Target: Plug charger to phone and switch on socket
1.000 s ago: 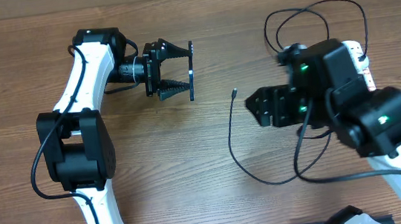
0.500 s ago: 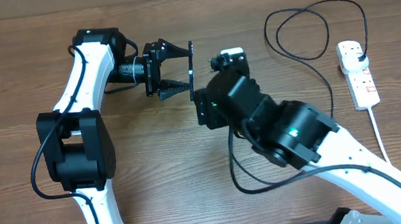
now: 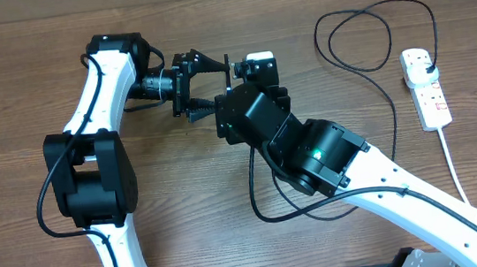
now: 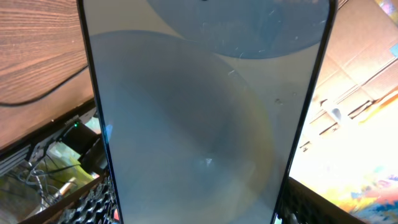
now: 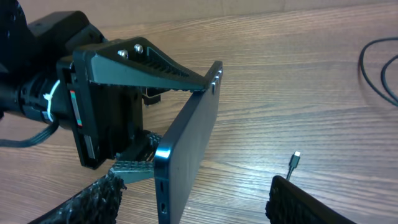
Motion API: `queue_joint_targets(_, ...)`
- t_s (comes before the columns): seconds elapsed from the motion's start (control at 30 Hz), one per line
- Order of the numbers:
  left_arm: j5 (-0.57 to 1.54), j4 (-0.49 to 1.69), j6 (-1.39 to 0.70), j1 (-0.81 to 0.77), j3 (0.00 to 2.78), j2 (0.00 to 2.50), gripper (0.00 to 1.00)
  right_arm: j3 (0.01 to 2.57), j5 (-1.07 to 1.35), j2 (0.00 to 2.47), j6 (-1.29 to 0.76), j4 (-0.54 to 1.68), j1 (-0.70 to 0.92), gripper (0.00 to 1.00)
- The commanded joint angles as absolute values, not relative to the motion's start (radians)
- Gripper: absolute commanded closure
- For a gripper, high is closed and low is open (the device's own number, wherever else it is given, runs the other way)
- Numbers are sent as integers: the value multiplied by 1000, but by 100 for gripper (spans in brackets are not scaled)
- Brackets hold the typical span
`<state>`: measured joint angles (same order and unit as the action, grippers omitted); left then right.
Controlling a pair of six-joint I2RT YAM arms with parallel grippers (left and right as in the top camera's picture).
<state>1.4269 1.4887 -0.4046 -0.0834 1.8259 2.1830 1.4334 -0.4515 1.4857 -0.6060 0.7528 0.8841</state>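
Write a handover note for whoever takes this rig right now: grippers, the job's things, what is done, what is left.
Left gripper: shut on the phone, held up on its edge.
Right gripper: open and empty, close beside the phone.
Charger: lies on the table. Its plug tip is loose near the right gripper, and its other end sits in the socket at the far right.
Done: phone picked up and presented.
Left: grasp the tip, plug it into the phone, switch on the socket. The switch state cannot be read here.
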Motion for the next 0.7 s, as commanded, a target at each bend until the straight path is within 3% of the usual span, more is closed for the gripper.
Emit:
queue_joint_targets(0.0,1457,1488,-453,-86,1854,2188,20,1453,-470,1496,-663,744,897,26)
queue_joint_targets(0.37,1453,1480,-452,-86,1854,2188,20,1454,-490,1571,-645,707,897,28)
queue_joint_targets(0.47,1398,1474,-452,-86,1854,2188,20,1454,-490,1571,-630,699,897,37)
queue_joint_targets(0.67,1395,1462,-453,-86,1854,2188,20,1454,-478,1571,-628,704,897,46)
